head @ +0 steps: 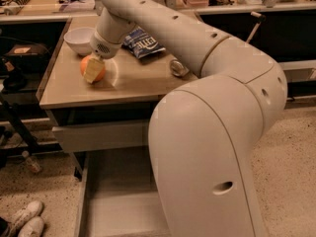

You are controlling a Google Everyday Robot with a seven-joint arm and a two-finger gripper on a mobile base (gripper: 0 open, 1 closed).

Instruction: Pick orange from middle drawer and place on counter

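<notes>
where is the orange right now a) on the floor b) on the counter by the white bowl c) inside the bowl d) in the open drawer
B: the orange sits on the counter beside the white bowl, with the gripper right at it.

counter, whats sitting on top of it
On the counter: an orange with the gripper at it, a white bowl, a blue snack bag and a crushed can. The arm hides the counter beyond the can, so anything there cannot be seen.
</notes>
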